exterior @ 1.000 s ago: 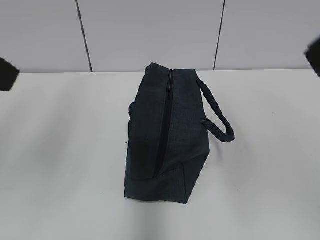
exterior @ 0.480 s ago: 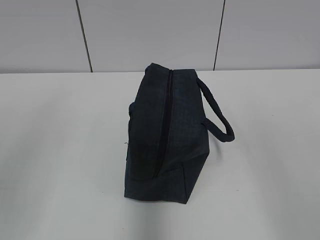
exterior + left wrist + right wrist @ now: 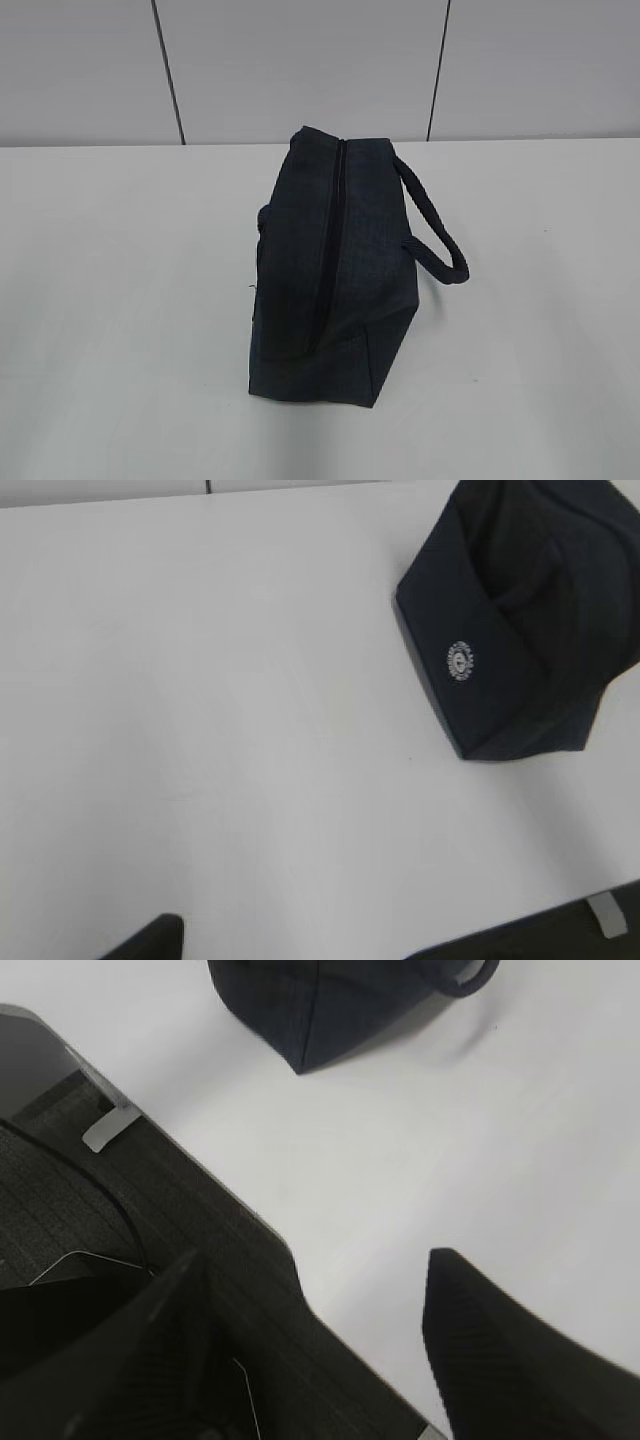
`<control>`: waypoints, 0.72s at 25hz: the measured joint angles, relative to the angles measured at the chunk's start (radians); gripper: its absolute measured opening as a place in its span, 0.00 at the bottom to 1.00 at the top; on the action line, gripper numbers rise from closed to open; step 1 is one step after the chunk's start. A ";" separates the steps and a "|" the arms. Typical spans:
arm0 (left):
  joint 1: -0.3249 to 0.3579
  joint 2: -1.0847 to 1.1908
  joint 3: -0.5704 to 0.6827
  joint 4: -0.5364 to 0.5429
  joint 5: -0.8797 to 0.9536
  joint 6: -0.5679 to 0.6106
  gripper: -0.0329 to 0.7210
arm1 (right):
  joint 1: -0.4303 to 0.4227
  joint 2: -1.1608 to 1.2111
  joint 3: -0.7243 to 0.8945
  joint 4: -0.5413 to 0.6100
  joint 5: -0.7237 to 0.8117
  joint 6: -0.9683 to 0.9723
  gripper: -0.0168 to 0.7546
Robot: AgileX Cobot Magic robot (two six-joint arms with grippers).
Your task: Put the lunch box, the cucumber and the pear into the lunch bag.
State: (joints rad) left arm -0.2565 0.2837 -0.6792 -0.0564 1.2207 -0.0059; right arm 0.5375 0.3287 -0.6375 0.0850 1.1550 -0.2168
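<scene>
exterior view: the lunch bag (image 3: pixel 330 275) stands mid-table (image 3: pixel 120 300), zipper (image 3: pixel 330 245) closed along its top, loop handle (image 3: pixel 435 225) to the right; no arm shows. left wrist view: bag at upper right, round emblem (image 3: pixel 460 662) on its side; left gripper (image 3: pixel 290 950) spread wide, empty. right wrist view: right gripper (image 3: pixel 320 1350) spread wide, empty, well short of the bag.
</scene>
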 joint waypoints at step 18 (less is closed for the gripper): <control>0.000 -0.297 0.098 0.086 0.055 -0.004 0.71 | 0.000 -0.344 0.142 -0.163 -0.002 0.233 0.69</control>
State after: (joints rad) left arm -0.2565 -0.0137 -0.5814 0.0298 1.2756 -0.0104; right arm 0.5375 -0.0157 -0.4955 -0.0785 1.1531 0.0161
